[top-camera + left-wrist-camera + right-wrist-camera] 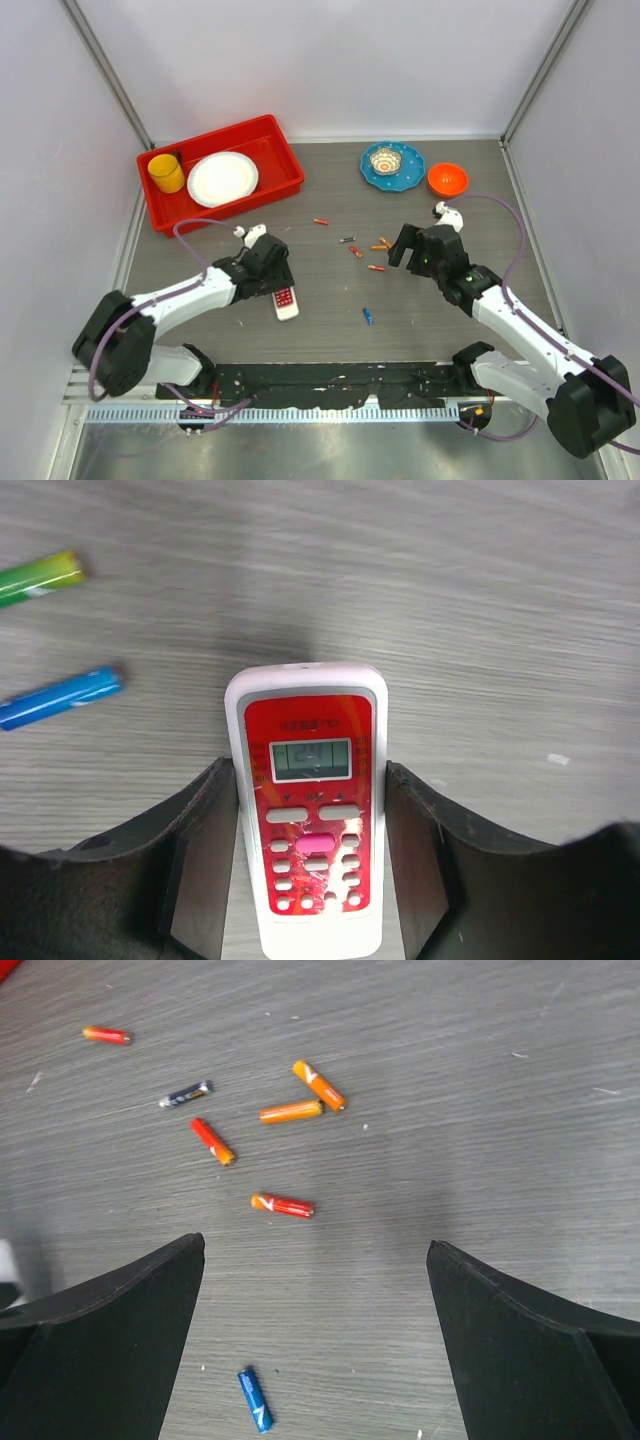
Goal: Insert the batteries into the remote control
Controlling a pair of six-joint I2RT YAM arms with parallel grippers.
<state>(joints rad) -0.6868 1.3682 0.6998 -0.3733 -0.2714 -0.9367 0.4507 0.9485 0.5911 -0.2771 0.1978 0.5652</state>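
Remote control: the remote control (pixel 286 302) (pixel 312 810) is held just above the grey surface (pixel 320 285), left of centre in the overhead view. Its red face, pale screen and buttons are turned up.
Left end effector: the left end effector (pixel 272 272) (pixel 310 775) is closed around the middle of the remote control, with one finger against each long side. The screen end sticks out past the fingertips.
Right end effector: the right end effector (pixel 405 247) (pixel 315 1248) is spread wide with nothing between its fingers. It hangs over bare surface right of centre in the overhead view.
Batteries: the batteries (pixel 356 251) lie loose on the surface mid-frame, between the two arms. None touches the remote control.
Orange pair: the orange pair (pixel 320 1085) sits top centre in the right wrist view, the two ends nearly meeting in a V.
Dark battery: the dark battery (pixel 186 1093) (pixel 347 240) lies to the left of the orange pair.
Red batteries: of the red batteries (pixel 213 1141), one lies below the dark battery, one at mid-frame and one at the upper left edge of the right wrist view.
Blue battery: the blue battery (pixel 254 1399) (pixel 368 316) (pixel 60 697) lies alone, low in the right wrist view and well apart from the rest.
Green-yellow battery: the green-yellow battery (pixel 40 575) is blurred at the upper left edge of the left wrist view, above the blue battery.
Tray: the red tray (pixel 296 176) at upper left holds a yellow cup (pixel 166 173) and a white plate (pixel 222 178).
Dishes: a blue plate (pixel 412 172) at upper right carries a small bowl (pixel 385 159). An orange bowl (pixel 447 179) sits just beside it on the right.
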